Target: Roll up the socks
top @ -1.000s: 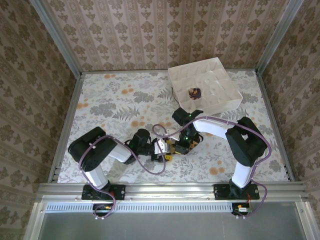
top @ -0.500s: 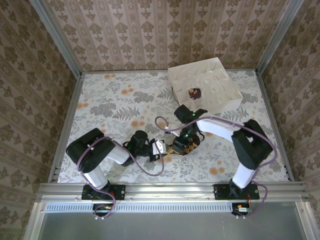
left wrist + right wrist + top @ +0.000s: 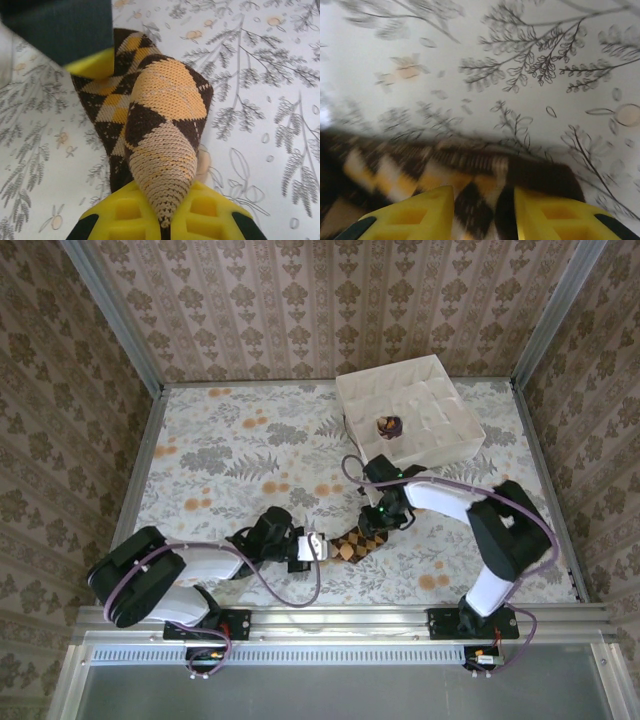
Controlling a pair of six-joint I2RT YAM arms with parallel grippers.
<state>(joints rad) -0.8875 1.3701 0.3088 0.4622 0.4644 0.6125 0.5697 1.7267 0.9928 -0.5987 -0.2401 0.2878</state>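
Note:
The brown sock (image 3: 355, 543) with orange-yellow diamond checks lies stretched on the floral table between both arms. My left gripper (image 3: 322, 547) is shut on its left end; in the left wrist view the pinched fabric (image 3: 165, 115) rises as a fold from between the yellow fingers (image 3: 220, 220). My right gripper (image 3: 378, 525) stands over the sock's right end, its yellow fingers (image 3: 415, 215) apart with the blurred sock (image 3: 470, 175) beneath and between them. The purple sock (image 3: 387, 425) sits as a small ball in the white box (image 3: 445, 405).
The white box stands at the back right, just beyond the right arm. Patterned walls close in the table (image 3: 230, 450) on three sides. The arms' purple cables (image 3: 300, 590) loop near the front edge.
My left gripper has shut on the brown sock and drawn back to the left, stretching it out. My right gripper has opened and shifted slightly right.

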